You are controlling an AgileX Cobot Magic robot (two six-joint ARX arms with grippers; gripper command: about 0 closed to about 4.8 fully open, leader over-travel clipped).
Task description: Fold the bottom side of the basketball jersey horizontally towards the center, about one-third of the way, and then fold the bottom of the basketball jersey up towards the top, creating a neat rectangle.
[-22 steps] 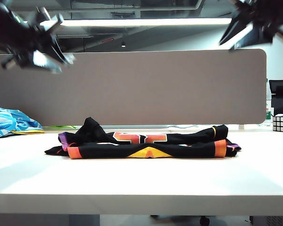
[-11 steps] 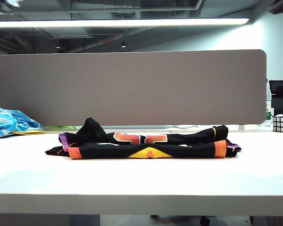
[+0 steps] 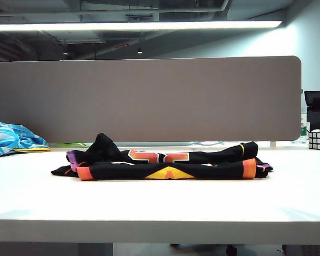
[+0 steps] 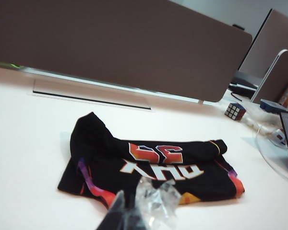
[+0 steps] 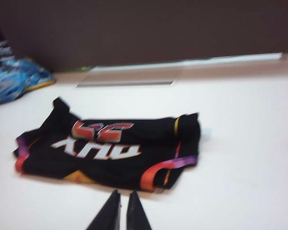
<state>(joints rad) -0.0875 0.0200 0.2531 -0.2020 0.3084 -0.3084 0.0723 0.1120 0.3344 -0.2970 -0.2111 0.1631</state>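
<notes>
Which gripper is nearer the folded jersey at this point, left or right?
No clear winner. The left gripper, shut, and the right gripper, nearly shut, both hang clear of the basketball jersey in their wrist views, with clear plastic at the left one's fingertips. Neither appears in the exterior view, so their distances cannot be compared.

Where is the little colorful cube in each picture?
Exterior view: the cube sits at the far right edge of the table, right of the folded basketball jersey.
Left wrist view: the cube sits near the divider's end, beyond the basketball jersey.
Right wrist view: the cube is not in it.
Shared landmark: the basketball jersey, lying folded on the white table, shows in all three.
</notes>
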